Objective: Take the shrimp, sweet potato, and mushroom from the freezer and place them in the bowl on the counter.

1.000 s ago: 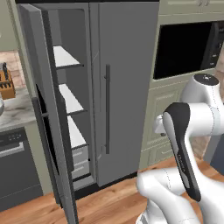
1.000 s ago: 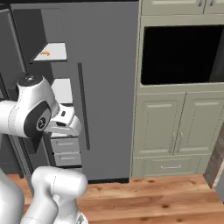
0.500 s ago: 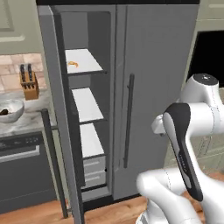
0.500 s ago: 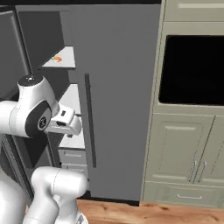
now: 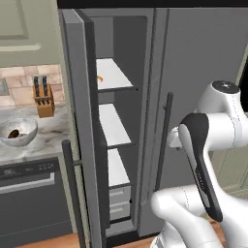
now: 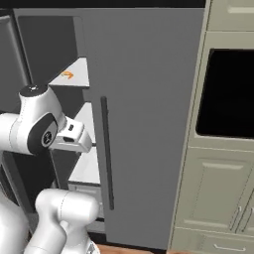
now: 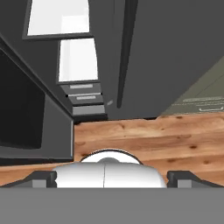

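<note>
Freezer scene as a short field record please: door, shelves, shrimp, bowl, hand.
freezer: left door swung open, right door shut
shelves: three white ones, low drawers beneath
shrimp: small orange piece on the top shelf
bowl: on the counter left of the freezer, something dark inside
knife block: behind the bowl, by the brick wall
hand: open, empty, pointing down at the wood floor

A pale marbled counter (image 5: 46, 138) on the left carries a whitish bowl (image 5: 17, 132) and a knife block (image 5: 43, 99) near the brick wall. Inside the open freezer (image 5: 121, 145), three white shelves are stacked; a small orange shrimp (image 5: 100, 78) lies on the top shelf (image 5: 114, 76).
</note>
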